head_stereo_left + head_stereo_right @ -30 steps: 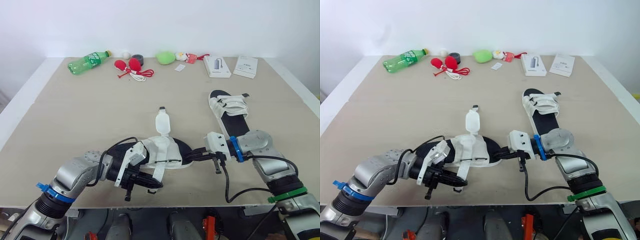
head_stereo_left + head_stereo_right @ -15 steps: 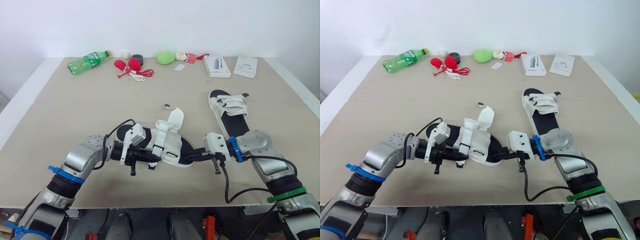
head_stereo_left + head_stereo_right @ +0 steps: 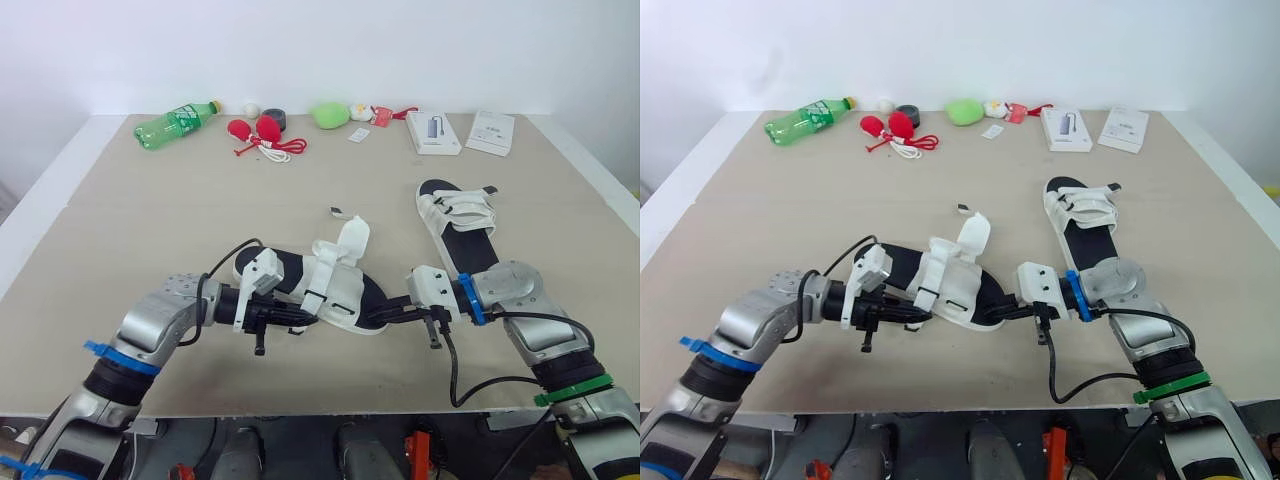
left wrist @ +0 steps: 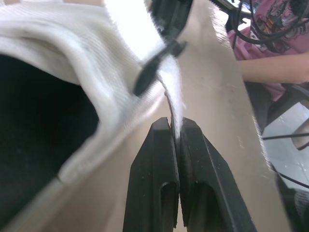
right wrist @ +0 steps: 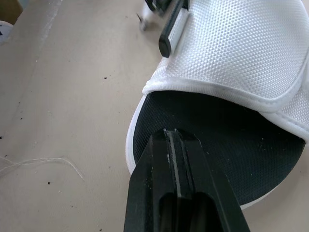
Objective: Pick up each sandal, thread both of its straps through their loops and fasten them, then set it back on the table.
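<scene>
Left eye view: near sandal [image 3: 322, 288] flat on table [image 3: 150, 225], front-ctr, btw the 2 grippers; black sole, white uppers.
Left gripper [image 4: 175, 131]: fingers pinched tight on thin white strap [image 4: 172, 94] at sandal's near side; only the strap's thickness separates them.
Strap path: runs from the pinch up past a black buckle [image 4: 153, 72] on the upper; through it or beside it, can't tell.
Other strap [image 3: 350, 242]: flap stands up off the sandal, its black tip [image 3: 336, 212] in the air, unfastened.
Right gripper [image 5: 172, 136]: fingers pressed together, holding nothing; tips over the black footbed at sandal's right end; touching or just above, can't tell.
Second sandal [image 3: 458, 222]: flat on table, beyond right gripper, apart from near sandal; straps lie across its upper.
Table far edge: green bottle [image 3: 178, 122], red items w/ cord [image 3: 262, 132], white box [image 3: 434, 132], second white box [image 3: 492, 132].
Left wrist view: person's arm [image 4: 273, 70] past the table edge.
</scene>
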`<state>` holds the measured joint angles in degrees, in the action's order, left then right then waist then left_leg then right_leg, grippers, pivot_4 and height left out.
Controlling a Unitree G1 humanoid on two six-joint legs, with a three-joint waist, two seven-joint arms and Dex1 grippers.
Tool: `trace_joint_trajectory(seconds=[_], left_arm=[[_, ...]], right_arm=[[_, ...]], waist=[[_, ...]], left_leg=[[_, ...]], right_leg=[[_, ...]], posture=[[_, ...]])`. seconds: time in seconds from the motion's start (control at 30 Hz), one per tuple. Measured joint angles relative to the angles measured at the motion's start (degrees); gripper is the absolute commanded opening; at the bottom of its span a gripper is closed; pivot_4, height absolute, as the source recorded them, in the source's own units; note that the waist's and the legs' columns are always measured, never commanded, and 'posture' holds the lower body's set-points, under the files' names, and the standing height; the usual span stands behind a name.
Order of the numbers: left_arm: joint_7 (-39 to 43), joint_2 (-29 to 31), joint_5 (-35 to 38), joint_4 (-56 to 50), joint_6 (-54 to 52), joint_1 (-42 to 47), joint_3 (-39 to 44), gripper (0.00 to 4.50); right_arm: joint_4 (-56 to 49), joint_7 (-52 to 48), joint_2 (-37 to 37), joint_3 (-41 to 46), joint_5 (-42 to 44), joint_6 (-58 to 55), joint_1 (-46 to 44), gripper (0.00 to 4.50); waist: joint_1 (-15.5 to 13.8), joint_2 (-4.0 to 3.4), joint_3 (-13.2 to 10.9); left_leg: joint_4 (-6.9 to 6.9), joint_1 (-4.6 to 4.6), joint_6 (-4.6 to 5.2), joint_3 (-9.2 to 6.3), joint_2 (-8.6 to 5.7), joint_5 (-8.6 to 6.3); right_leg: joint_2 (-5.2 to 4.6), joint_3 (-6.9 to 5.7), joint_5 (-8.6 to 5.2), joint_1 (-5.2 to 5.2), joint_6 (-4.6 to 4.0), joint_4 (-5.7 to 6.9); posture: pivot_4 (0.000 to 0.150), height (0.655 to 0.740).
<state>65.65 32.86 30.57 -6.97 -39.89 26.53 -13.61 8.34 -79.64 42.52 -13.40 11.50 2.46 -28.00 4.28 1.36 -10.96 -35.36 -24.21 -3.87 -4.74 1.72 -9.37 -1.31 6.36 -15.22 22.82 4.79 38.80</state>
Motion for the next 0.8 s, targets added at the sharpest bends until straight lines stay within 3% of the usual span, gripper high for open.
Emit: trace_joint_trajectory(seconds=[0.4, 0.8], left_arm=[[0.23, 3.14, 6.11, -8.38, -8.14, -5.11, 0.71, 0.09], [3.37, 7.83, 4.52, -11.71, -5.86, -7.9, -1.4, 0.09]], right_arm=[[0.2, -0.13, 0.0, -0.01, 0.0, 0.0, -0.1, 0.0], [0.24, -0.12, 0.02, 0.0, 0.0, -0.01, -0.09, 0.0]], waist=[[0.0, 0.0, 0.0], [-0.01, 0.0, 0.0]], left_leg=[[0.0, 0.01, 0.0, 0.0, 0.0, 0.0], [-0.01, 0.01, 0.0, 0.01, 0.0, 0.0]], right_leg=[[-0.01, 0.0, -0.05, -0.01, -0.08, -0.01], [-0.01, 0.0, -0.17, -0.01, -0.3, -0.01]], posture=[[0.15, 0.74], [0.15, 0.74]])
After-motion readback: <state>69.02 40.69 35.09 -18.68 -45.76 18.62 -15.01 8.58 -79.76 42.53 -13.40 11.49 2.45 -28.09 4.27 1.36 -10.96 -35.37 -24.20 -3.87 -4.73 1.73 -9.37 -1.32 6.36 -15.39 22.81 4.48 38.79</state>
